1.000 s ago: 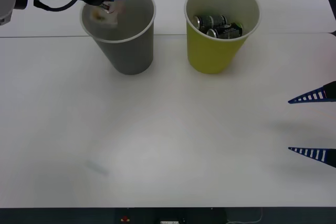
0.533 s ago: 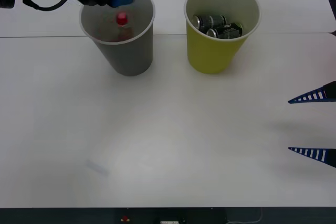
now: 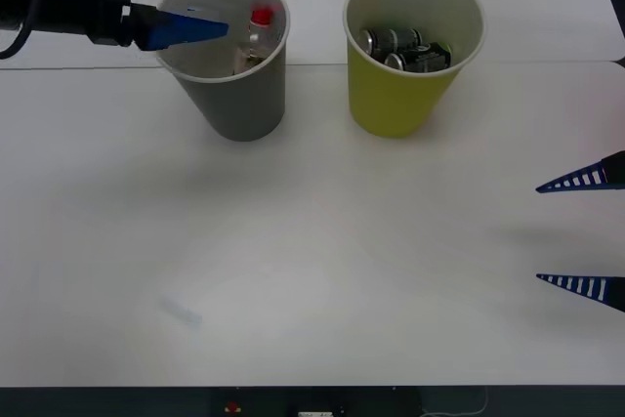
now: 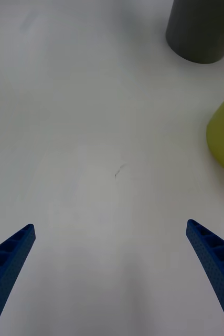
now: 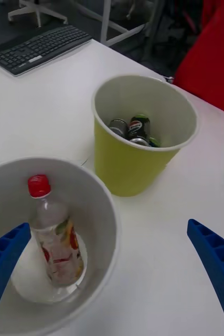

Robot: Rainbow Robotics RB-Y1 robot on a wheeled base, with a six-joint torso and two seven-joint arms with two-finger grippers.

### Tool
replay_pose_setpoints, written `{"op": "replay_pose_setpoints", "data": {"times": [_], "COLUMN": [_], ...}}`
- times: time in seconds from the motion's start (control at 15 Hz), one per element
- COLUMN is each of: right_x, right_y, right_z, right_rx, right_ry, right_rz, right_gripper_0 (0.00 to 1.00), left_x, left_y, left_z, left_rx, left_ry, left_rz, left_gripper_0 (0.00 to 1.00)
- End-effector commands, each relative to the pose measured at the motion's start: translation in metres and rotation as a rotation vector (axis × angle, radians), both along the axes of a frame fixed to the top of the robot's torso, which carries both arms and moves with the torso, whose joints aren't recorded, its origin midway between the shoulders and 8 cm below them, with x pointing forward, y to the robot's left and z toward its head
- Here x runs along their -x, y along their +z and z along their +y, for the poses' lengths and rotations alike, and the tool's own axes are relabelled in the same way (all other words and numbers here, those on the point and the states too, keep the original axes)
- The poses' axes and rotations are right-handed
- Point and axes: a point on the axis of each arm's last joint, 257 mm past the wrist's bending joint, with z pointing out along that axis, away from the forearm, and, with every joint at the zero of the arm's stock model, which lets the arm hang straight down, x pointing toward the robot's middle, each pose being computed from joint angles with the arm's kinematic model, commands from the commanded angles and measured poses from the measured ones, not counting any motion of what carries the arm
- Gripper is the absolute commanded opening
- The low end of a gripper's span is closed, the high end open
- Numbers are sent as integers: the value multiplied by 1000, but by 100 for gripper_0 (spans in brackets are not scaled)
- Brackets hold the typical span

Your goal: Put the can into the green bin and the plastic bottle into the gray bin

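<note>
Inside the gray bin (image 3: 227, 56), the plastic bottle (image 3: 253, 38) stands leaning against the wall, red cap up. Beside that bin sits the yellow-green bin (image 3: 410, 46), apart from it, with cans (image 3: 402, 48) lying at its bottom. At the gray bin's left rim hovers the left gripper (image 3: 174, 2), fingers spread and empty. Off at the table's (image 3: 312, 271) right edge, the right gripper (image 3: 578, 231) waits, spread wide, holding nothing.
</note>
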Motion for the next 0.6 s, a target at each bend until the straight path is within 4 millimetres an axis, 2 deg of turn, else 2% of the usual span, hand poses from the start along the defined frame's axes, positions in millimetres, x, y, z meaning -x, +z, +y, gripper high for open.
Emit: {"op": "replay_pose_setpoints", "data": {"times": [0.07, 0.2, 0.6], "right_x": [0, 0, 0], "right_y": [0, 0, 0], "right_z": [0, 0, 0], "right_rx": [0, 0, 0], "right_ry": [0, 0, 0], "right_rz": [0, 0, 0], "right_gripper_0": [100, 100, 100], "left_x": [23, 36, 82], "left_y": [-10, -20, -69], "left_z": [15, 25, 67], "left_rx": [-21, -49, -188], "left_ry": [-77, -128, -282], "left_rz": [-23, -41, -79], "left_gripper_0": [100, 100, 100]}}
